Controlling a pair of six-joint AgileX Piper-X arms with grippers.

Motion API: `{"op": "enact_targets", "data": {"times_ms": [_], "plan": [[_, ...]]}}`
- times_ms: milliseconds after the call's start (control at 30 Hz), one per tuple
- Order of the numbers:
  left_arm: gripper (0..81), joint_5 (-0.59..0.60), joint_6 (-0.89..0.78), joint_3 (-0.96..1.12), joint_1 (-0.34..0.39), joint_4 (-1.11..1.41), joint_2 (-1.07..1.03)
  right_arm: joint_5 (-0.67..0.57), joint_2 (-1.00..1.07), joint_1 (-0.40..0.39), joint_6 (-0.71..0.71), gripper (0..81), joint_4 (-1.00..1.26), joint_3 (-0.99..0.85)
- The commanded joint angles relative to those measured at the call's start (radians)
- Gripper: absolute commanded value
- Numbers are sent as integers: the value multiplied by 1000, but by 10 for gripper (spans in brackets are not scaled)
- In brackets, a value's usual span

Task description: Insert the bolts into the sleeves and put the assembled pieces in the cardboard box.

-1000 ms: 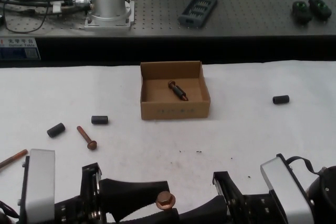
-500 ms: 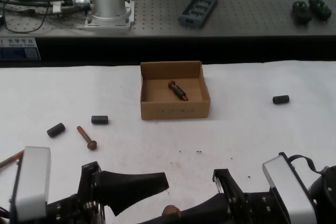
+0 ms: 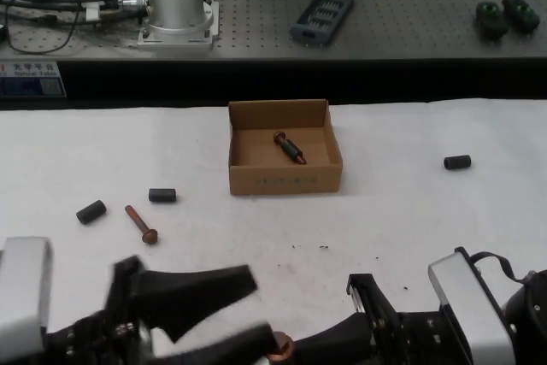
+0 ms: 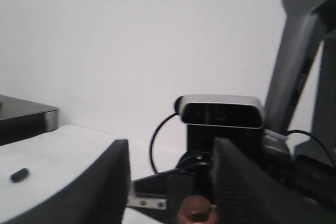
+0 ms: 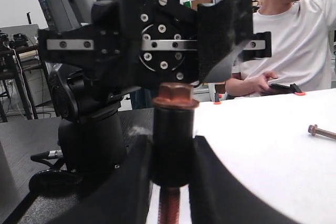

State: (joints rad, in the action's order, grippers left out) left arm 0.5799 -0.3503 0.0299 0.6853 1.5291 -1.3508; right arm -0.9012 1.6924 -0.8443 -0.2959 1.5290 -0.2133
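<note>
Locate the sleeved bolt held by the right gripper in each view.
High view: sleeved bolt at the bottom edge, centre.
Left wrist view: sleeved bolt beyond and between the left fingers.
Right wrist view: clamped between the right fingers.
Shared landmark: its copper hex head.

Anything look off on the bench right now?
Nothing stands out. The right end effector grips a sleeved bolt; one assembled piece lies in the cardboard box; loose sleeves and a loose bolt lie on the bench.

White bench (image 3: 410, 211) holds a cardboard box (image 3: 285, 179); left of it a sleeve (image 3: 162, 196), second sleeve (image 3: 91, 211), bolt (image 3: 141, 223); right, third sleeve (image 3: 457, 161).
</note>
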Motion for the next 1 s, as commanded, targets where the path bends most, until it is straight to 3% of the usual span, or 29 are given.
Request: {"op": "enact_targets", "data": {"times_ms": [0, 133, 267, 500, 667, 800, 967], "plan": [[225, -173, 67, -30, -42, 24, 43, 15, -15, 6, -4, 66, 24, -4], [3, -243, 84, -30, -68, 6, 114, 15, -55, 6, -38, 66, 24, 0], [6, -303, 115, -30, -68, -96, 146, 65, -96, 6, -40, 66, 24, 26], [6, -560, 133, -30, -68, -233, 168, 201, -167, 6, -1, 66, 24, 76], [6, -651, 178, -30, -68, -349, 241, 340, -246, 6, -3, 66, -122, 78], [6, -656, 176, -14, -68, -607, 349, 394, -329, 6, -3, 66, -276, 71], [6, -656, 169, 128, -68, -1112, 454, 448, -446, 6, -3, 66, -583, 4]]}}
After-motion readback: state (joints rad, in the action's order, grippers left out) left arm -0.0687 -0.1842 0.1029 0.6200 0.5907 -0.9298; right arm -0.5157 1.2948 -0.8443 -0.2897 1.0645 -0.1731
